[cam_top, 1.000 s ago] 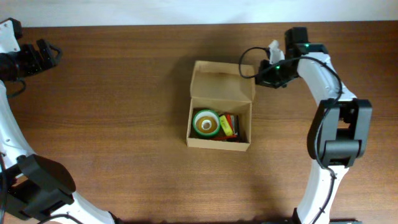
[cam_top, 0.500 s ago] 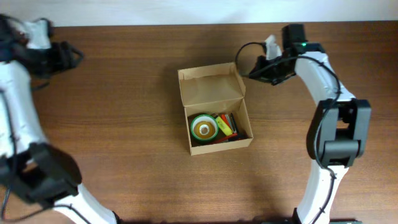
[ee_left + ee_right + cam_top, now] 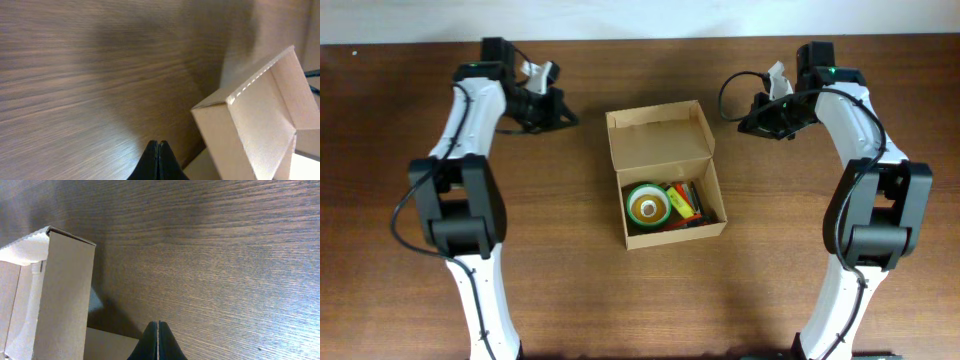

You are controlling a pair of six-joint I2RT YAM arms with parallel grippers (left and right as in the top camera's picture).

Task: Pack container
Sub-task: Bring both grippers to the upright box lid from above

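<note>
1. We are keeping the left gripper (image 3: 570, 119) pressed together and empty. Its tips are near the lid flap (image 3: 655, 140) but not touching it.
2. We are holding the right gripper (image 3: 744, 123) pinched closed on nothing, near the flap's opposite edge.
3. Between the two grippers the container (image 3: 672, 233) is standing open, with a green tape roll (image 3: 649, 203) and colourful items inside.
4. We judge that closing is the step in hand, so we are planning an even push from behind the flap, guiding the side tabs inward.

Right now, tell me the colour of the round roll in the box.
Green with a tan centre; the roll shows best in the overhead view.
</note>
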